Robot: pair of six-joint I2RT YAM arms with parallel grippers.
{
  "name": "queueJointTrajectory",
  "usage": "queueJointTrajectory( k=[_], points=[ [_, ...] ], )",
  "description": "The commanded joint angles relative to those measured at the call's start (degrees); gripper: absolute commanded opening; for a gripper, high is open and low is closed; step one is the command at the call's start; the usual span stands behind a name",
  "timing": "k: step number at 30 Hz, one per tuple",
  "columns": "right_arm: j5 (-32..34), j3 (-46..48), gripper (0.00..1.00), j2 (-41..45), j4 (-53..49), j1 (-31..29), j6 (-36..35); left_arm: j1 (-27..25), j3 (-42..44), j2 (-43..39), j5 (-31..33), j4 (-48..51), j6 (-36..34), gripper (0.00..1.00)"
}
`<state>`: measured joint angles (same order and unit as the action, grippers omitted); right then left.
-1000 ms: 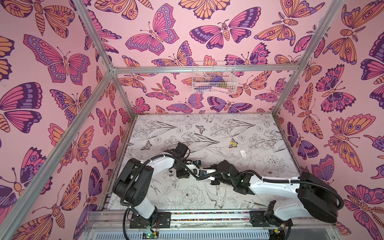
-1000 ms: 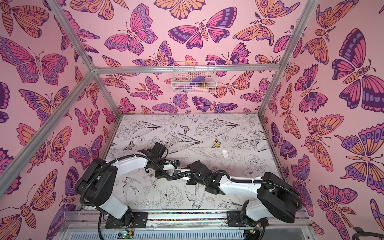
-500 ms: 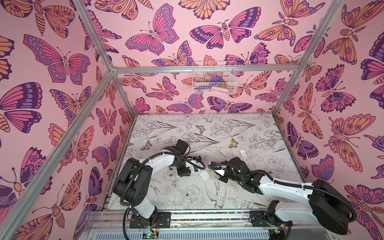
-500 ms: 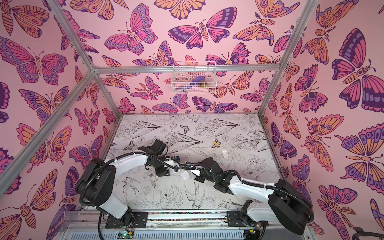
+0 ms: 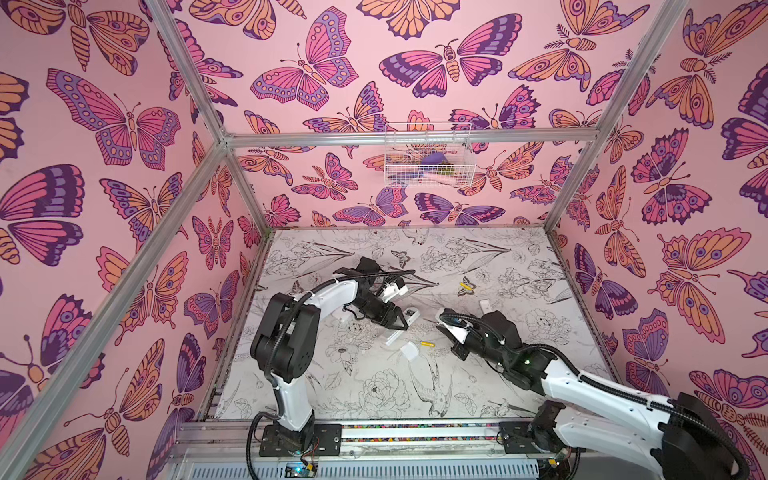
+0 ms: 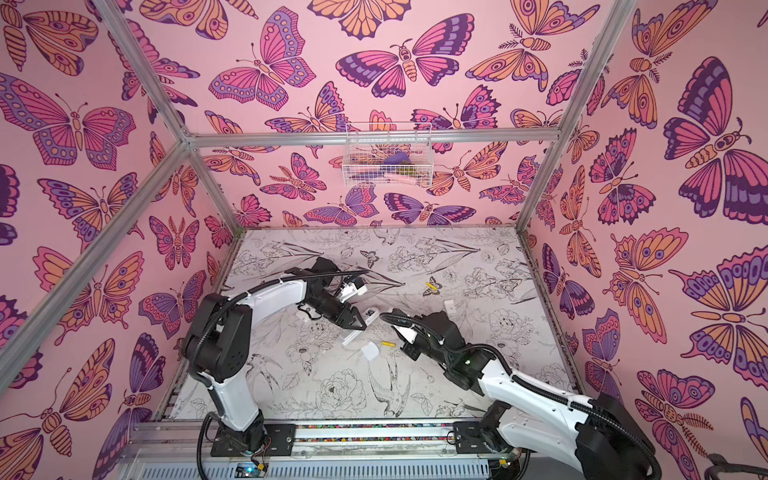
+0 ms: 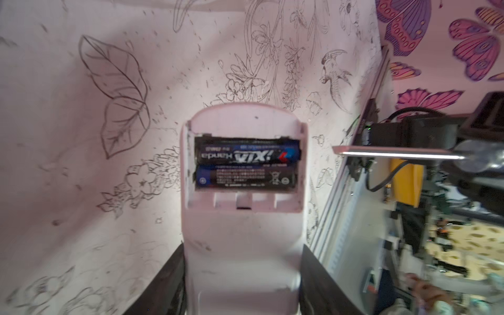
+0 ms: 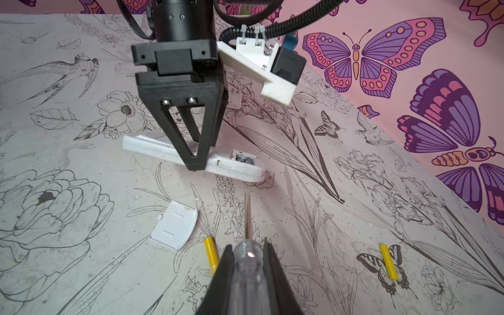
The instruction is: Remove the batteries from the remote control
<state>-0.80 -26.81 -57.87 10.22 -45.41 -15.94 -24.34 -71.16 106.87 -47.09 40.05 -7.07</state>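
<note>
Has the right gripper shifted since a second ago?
Yes. The right gripper has drawn back rightward from the remote, ending farther from the white cover.

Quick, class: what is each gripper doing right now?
Left gripper: jaws closed on the remote control.
Right gripper: jaws closed on the screwdriver.

Both top views look steeply down from high above the front edge of the worktop (image 5: 374, 382), facing its far edge and taking in the whole surface; they share almost everything. The left wrist camera sits close over the remote control (image 7: 242, 231), looking along it. The right wrist camera looks along the screwdriver (image 8: 248, 218), low over the worktop, toward the remote control. Both wrist views show these two things.
</note>
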Motion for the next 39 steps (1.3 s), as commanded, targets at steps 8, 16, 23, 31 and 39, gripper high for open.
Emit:
queueJointTrajectory(
  k=[8,16,23,31,39],
  points=[
    [1.9,-1.0,0.00,-1.8,-5.8,0.2,2.3,0.4,2.9,4.7,-15.8,-9.6,18.1,0.31],
    [3.2,-11.5,0.00,-15.4,-4.0,0.2,1.6,1.7,5.2,6.9,-23.3,-20.9,30.7,0.31],
    [2.2,-20.5,0.00,-22.4,-6.8,0.3,1.5,3.0,8.7,9.6,-28.3,-35.0,45.9,0.29],
    [7.1,-16.2,0.00,-17.5,-12.2,1.8,2.0,3.6,12.4,10.7,-31.7,-51.9,58.3,0.28],
    [6.8,-19.0,0.00,-19.5,-13.5,3.4,0.2,3.6,12.9,11.0,-33.2,-57.0,69.8,0.28]
  ],
)
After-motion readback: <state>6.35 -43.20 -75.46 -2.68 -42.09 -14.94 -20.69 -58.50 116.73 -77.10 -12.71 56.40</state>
